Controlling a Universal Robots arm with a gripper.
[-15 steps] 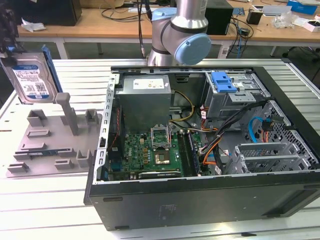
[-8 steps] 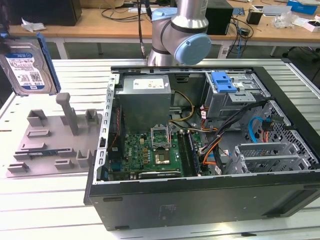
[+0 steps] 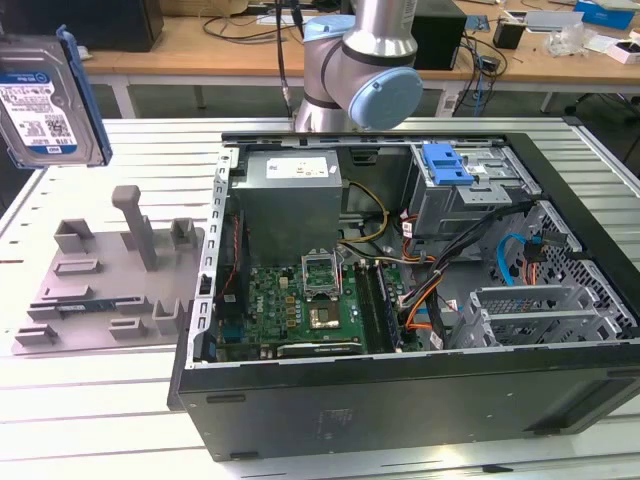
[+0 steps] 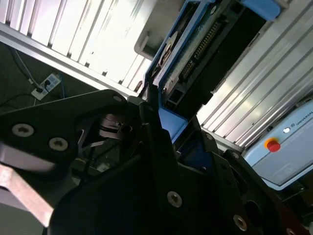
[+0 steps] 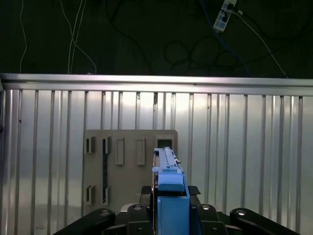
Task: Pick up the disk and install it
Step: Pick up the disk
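**Arm (image 3: 362,60):** grey tube and joint with a pale blue cap, seen in the exterior view behind the far wall of the computer case (image 3: 400,405). Wrist cameras looking past the gripper onto the slatted metal table (image 5: 244,147).

**Gripper (image 5: 170,195):** black, clenched on the disk (image 5: 168,169). In the first wrist view, dark fingers (image 5: 146,192) pressed against either side of the blue rail. In the second wrist view, the gripper (image 4: 159,117) closed around the near blue end of the disk (image 4: 210,39).

**Disk (image 3: 40,100):**
- Position: lifted clear of the table at the exterior view's left, above the grey fixture tray (image 3: 110,270) and well apart from the computer case.
- Orientation: standing on edge, long axis near vertical with a slight lean.
- Faces: white-and-blue label toward the exterior camera, blue rail along the edge on the exterior view's right.
- First wrist view: presented edge-on, narrow blue rail running straight away from the gripper.
- Second wrist view: circuit-board side and connector row visible.

**Fixture tray (image 5: 127,147):** flat on the table, with upright pegs and slotted blocks, directly beyond the disk in the first wrist view.

**Computer case:** lying open on the table. Inside, a green motherboard (image 3: 300,300), a grey power supply (image 3: 290,195), and a blue bracket (image 3: 445,165) on the drive cage at the far corner.

**Pendant (image 4: 279,147):** pale housing with a red button, at the table edge in the second wrist view.
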